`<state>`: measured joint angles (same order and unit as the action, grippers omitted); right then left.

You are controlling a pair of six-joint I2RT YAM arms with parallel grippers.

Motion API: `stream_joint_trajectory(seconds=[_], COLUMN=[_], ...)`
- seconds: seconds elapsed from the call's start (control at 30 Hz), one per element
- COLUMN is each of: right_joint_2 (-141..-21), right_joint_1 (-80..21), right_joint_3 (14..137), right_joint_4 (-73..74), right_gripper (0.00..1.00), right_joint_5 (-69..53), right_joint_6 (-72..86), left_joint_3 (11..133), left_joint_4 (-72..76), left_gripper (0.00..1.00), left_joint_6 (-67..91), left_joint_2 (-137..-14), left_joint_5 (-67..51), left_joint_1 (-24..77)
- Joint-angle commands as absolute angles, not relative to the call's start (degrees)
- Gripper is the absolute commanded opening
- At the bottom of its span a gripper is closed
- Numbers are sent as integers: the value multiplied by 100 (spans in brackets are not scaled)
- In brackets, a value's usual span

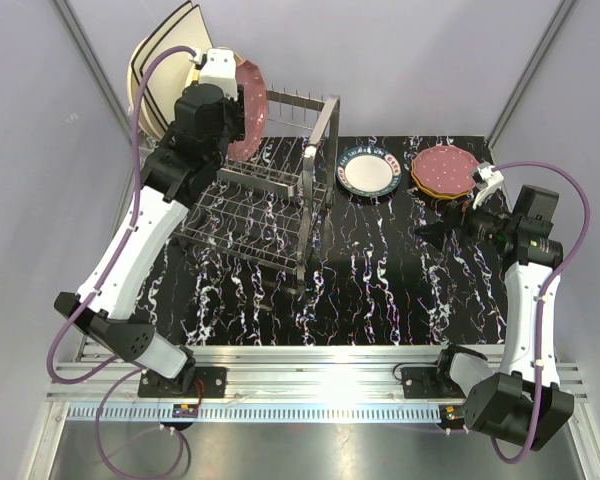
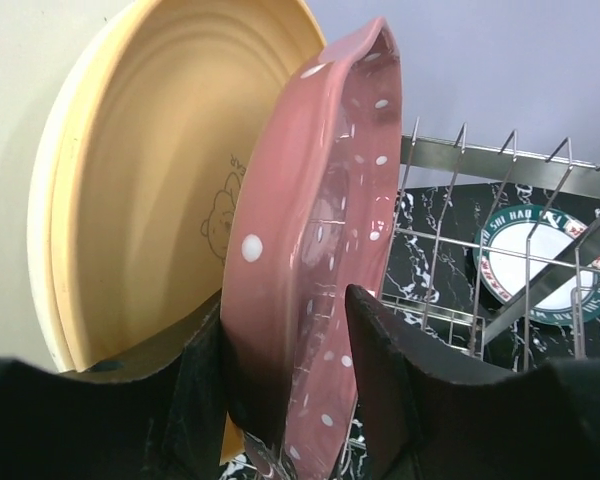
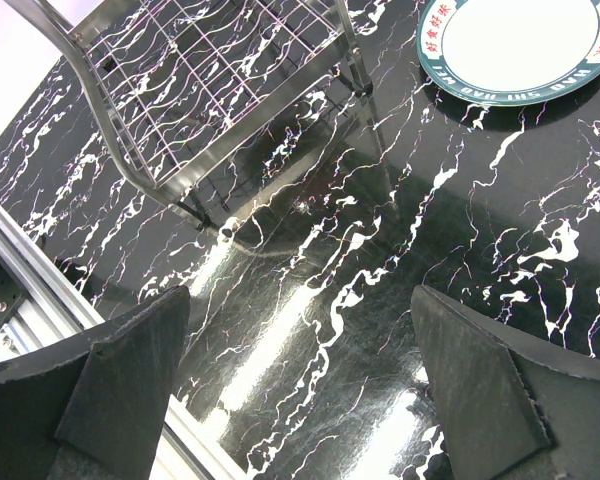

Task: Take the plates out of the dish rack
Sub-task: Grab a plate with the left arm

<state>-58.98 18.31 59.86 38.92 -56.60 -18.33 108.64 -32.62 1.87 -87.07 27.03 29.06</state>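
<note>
A maroon scalloped plate (image 2: 320, 230) with white dots stands on edge at the far left end of the dish rack (image 1: 260, 210). My left gripper (image 2: 285, 350) straddles its rim, one finger behind it and one in front. The jaws sit close to it, but contact on both sides is not clear. Behind it lean a yellow round plate (image 2: 170, 180) and cream square plates (image 1: 160, 55) with dark edges. My right gripper (image 3: 300, 370) hovers open and empty over the black marbled table (image 3: 310, 260), right of the rack.
A white plate (image 1: 368, 171) with a dark patterned rim lies flat right of the rack. Further right, another maroon plate (image 1: 443, 168) rests on an orange one. The rack's upright prongs (image 2: 500, 160) rise just right of the gripped area. The wall stands close behind.
</note>
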Motion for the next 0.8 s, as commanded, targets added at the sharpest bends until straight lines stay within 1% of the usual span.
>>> stream_joint_trajectory(seconds=[0.0,0.07,0.1,0.17,0.2,0.27,0.3,0.37,0.43,0.63,0.77], right_joint_2=[-5818,-5818,-5810,-5810,-5810,-5801,-5801,-5809,-5809,-5801,-5792], right_joint_1=[1810,1810,1802,1802,1802,1810,1802,1810,1802,1811,1810], right_joint_3=[6029,6021,6021,6021,6021,6021,6021,6021,6021,6021,6021], right_joint_4=[3902,3902,3902,3902,3902,3902,3902,3902,3902,3902,3911], right_gripper=[100,100,100,100,100,100,100,100,100,100,100], right_joint_5=[-5774,-5774,-5774,-5766,-5766,-5766,-5766,-5757,-5757,-5748,-5757], right_joint_6=[-1960,-1960,-1960,-1969,-1977,-1969,-1977,-1978,-1978,-1986,-1995], left_joint_3=[10723,10644,10600,10582,10565,10564,10564,10591,10626,10863,10837], left_joint_4=[-2822,-2672,-2646,-2593,-2575,-2540,-2497,-2470,-2417,-2303,-1961], left_gripper=[43,40,34,28,20,17,12,8,1,0,0], left_joint_6=[-175,-316,-343,-413,-439,-466,-553,-615,-694,-808,-896], left_joint_2=[-8622,-8596,-8561,-8552,-8543,-8534,-8534,-8517,-8508,-8473,-8359], left_joint_5=[2742,2725,2733,2699,2707,2742,2699,2672,2672,2698,2725], left_joint_1=[2821,2813,2812,2786,2786,2795,2795,2795,2795,2795,2795])
